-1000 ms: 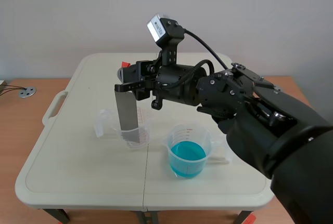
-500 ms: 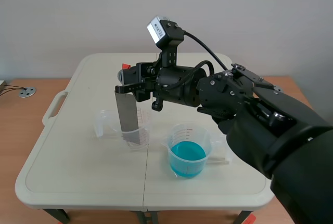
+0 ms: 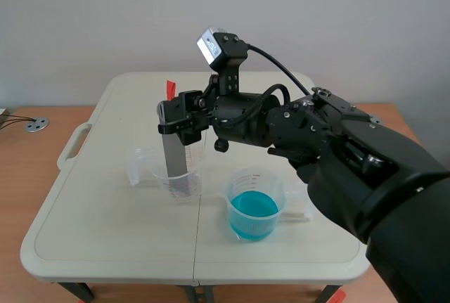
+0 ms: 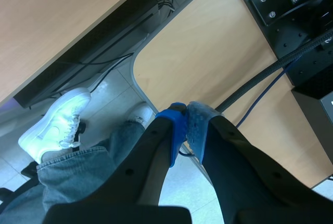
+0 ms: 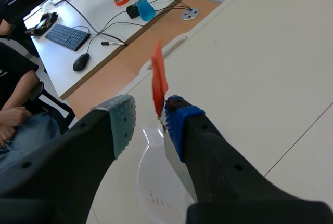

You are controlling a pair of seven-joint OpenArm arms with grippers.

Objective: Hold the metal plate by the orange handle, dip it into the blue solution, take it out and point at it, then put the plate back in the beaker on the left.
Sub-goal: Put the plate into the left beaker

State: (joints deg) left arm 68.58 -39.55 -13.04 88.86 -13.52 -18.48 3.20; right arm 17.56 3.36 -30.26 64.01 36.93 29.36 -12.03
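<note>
One table [image 3: 105, 233] bears two beakers: a clear one on the left [image 3: 144, 164] and one of blue solution [image 3: 254, 208]. The single plate [image 3: 174, 155] stands in the left beaker. Its orange handle [image 5: 158, 81] rises between the parted fingers of the right gripper [image 5: 150, 122], just beside the blue pad and ungripped. The left gripper [image 4: 186, 125] is closed on nothing, off the table. Whether the dip is finished or not yet begun cannot be told.
</note>
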